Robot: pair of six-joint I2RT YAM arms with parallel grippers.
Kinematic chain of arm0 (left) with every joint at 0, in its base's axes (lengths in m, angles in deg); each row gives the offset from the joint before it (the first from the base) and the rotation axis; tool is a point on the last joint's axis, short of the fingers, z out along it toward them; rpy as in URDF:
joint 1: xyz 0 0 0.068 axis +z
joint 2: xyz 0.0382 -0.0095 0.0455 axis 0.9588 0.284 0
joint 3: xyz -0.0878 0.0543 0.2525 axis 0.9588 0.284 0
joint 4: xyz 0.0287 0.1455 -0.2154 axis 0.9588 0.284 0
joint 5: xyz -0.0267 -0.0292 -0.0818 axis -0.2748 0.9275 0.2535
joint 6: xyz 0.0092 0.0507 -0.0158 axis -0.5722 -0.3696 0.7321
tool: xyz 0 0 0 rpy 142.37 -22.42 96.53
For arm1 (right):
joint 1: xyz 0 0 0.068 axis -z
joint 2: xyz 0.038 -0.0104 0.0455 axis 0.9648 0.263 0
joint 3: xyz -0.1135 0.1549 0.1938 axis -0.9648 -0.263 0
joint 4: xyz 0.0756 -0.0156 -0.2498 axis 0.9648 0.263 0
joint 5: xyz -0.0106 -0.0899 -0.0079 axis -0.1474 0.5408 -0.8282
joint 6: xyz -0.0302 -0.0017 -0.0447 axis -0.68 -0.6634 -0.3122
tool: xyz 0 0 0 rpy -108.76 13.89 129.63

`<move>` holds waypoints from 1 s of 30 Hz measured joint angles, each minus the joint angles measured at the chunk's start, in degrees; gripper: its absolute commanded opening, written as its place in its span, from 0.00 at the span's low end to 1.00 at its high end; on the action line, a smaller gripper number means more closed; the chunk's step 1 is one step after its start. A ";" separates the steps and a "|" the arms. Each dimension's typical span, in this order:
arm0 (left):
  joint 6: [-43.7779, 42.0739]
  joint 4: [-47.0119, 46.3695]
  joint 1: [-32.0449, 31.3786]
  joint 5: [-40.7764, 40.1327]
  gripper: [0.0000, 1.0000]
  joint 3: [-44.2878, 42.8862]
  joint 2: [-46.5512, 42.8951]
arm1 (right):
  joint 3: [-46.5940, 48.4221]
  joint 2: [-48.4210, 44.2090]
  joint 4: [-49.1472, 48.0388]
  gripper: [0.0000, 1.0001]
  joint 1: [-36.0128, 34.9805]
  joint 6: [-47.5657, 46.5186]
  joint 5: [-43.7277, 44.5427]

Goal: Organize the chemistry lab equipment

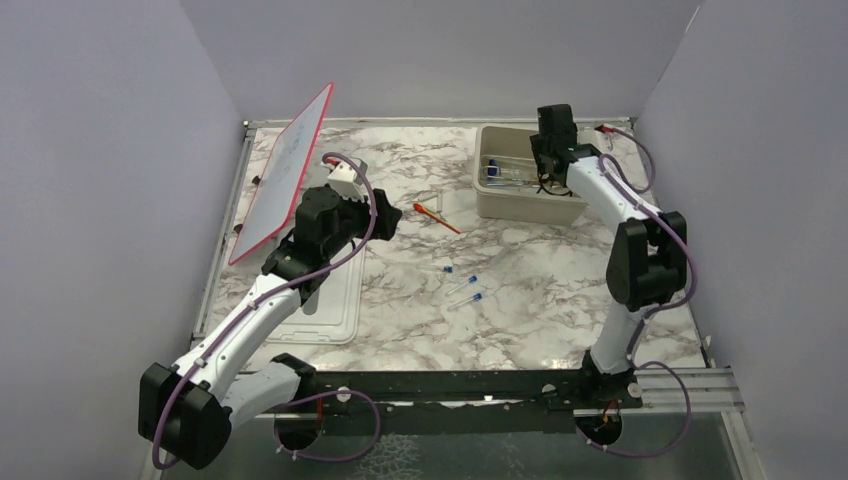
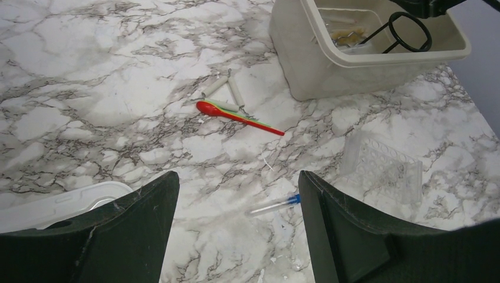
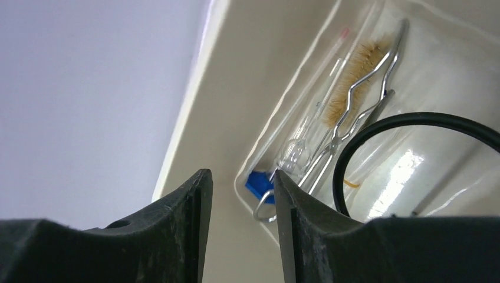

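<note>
My right gripper [image 1: 545,172] hangs over the beige tub [image 1: 502,205], open, with nothing between its fingers [image 3: 188,218]. Just beside it inside the tub lie the black wire ring [image 3: 413,118], silvery wire tongs [image 3: 367,94], a small blue hexagonal piece [image 3: 257,184], a clear tube [image 3: 299,148] and a bristly brush [image 3: 354,73]. My left gripper [image 2: 236,177] is open above the marble, over a blue-capped tube [image 2: 274,204]. An orange-red stick [image 2: 239,114] lies further out, next to three white sleeved rods [image 2: 227,88]. Three blue-capped tubes [image 1: 462,285] lie mid-table.
A red-framed white board [image 1: 285,180] leans at the back left. The tub's lid [image 1: 325,305] lies flat under the left arm. A clear well plate [image 2: 383,168] sits on the marble near the tub. Grey walls close in three sides.
</note>
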 measured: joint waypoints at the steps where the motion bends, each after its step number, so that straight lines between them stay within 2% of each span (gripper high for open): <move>1: 0.11 0.00 0.00 -0.17 0.77 0.00 0.00 | -1.42 -1.92 -1.57 0.47 0.00 -3.15 -0.87; 7: 0.39 0.15 0.00 -1.09 0.77 0.00 0.00 | -8.13 -12.66 -9.49 0.47 0.00 -22.64 -10.19; 12: 0.52 0.48 0.00 -2.21 0.77 0.00 -0.52 | -6.23 -13.97 -11.91 0.50 -2.25 -37.99 -20.65; 19: 0.50 1.20 0.00 -4.09 0.77 -0.02 -2.03 | 8.31 -3.15 -7.04 0.50 -11.72 -53.13 -29.77; 24: 0.50 1.22 0.00 -4.96 0.77 -0.02 -2.45 | 15.65 6.16 -0.85 0.48 -18.51 -59.28 -27.19; 30: 0.39 1.55 0.00 -6.23 0.77 -0.02 -2.49 | 17.62 13.77 3.56 0.47 -22.91 -62.05 -21.49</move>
